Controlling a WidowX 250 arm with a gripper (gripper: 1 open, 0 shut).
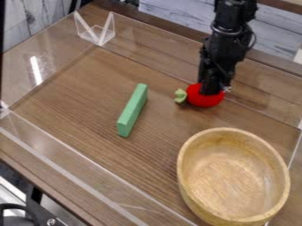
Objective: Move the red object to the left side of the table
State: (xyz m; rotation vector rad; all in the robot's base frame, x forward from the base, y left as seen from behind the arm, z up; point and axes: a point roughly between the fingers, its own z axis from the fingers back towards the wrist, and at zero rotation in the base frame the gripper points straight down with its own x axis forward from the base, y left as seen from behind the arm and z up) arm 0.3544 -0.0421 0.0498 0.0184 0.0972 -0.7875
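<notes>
The red object (207, 99), a small fruit toy with a green stub on its left, rests on the brown wood-grain table (83, 88) right of the middle. My black gripper (210, 89) comes straight down onto it, fingers drawn narrow around its top. They hide the upper half of the fruit. The toy still sits on the tabletop.
A green rectangular block (132, 109) lies left of the fruit, angled toward the front. A round wooden bowl (182, 168) stands at the front right. Low clear acrylic walls (48, 141) border the table, and a clear folded stand (94, 29) sits at the back left.
</notes>
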